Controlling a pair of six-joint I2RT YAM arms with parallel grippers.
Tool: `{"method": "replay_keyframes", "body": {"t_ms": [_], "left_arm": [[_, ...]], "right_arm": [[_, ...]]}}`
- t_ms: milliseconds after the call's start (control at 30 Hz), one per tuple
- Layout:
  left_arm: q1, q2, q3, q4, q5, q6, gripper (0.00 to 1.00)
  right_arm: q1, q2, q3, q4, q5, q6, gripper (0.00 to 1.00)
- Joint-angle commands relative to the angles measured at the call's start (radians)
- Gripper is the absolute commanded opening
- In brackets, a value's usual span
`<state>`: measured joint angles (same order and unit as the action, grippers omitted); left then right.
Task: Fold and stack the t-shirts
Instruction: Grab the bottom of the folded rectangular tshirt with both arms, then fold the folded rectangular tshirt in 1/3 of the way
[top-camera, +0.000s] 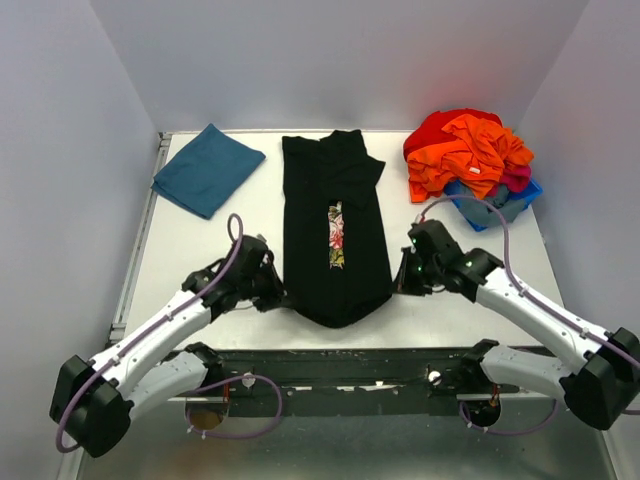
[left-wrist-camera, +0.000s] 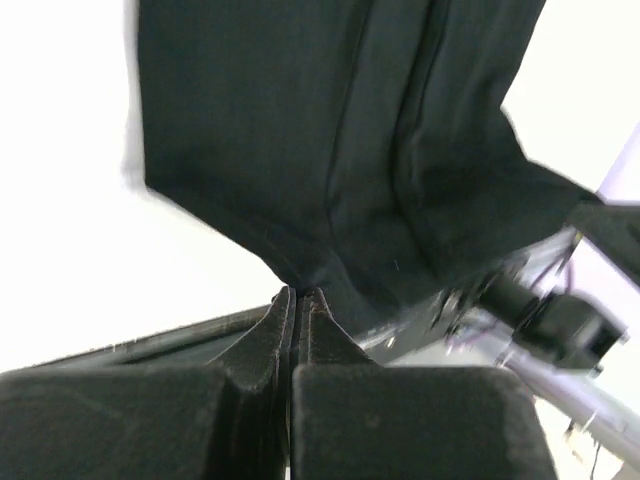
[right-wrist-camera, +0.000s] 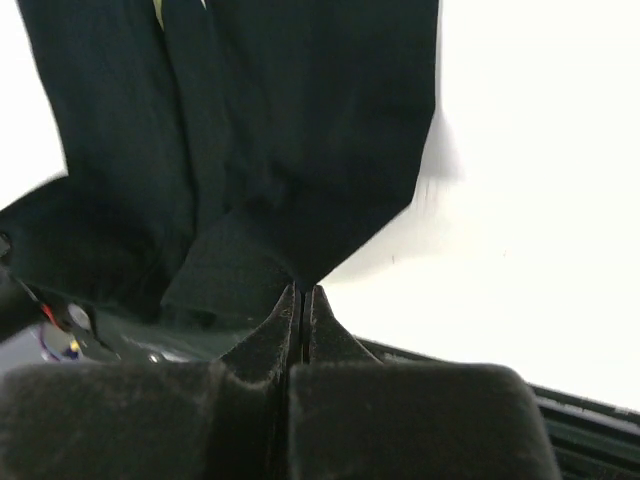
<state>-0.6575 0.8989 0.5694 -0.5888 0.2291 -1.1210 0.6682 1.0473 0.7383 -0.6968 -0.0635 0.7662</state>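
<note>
The black t-shirt (top-camera: 335, 225) lies folded into a long strip down the middle of the table, a narrow band of floral print showing on top. My left gripper (top-camera: 279, 297) is shut on its near left corner, seen in the left wrist view (left-wrist-camera: 297, 292). My right gripper (top-camera: 396, 288) is shut on its near right corner, seen in the right wrist view (right-wrist-camera: 302, 288). The near end sags between the two grippers. The teal-blue shirt (top-camera: 207, 168) lies folded flat at the back left.
A blue bin (top-camera: 495, 200) heaped with orange and red clothes (top-camera: 466, 150) stands at the back right. The table's near edge (top-camera: 340, 350) runs just in front of the held shirt end. White walls close the table on three sides.
</note>
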Motion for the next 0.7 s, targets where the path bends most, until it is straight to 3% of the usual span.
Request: {"method": "replay_keyframes", "body": {"t_ms": [0, 333, 667], "left_arm": [[0.149, 0.087, 0.128, 0.029, -0.066, 0.124, 0.0], [0.306, 0.44, 0.345, 0.273, -0.203, 0.156, 0.0], [0.337, 0.712, 0.572, 0.305, -0.252, 0.224, 0.0]], "right_arm": [[-0.094, 0.092, 0.154, -0.017, 0.057, -0.119, 0.01], [-0.269, 0.495, 0.514, 0.042, -0.012, -0.226, 0.01], [-0.341, 0.845, 0.844, -0.012, -0.071, -0.26, 0.01]]}}
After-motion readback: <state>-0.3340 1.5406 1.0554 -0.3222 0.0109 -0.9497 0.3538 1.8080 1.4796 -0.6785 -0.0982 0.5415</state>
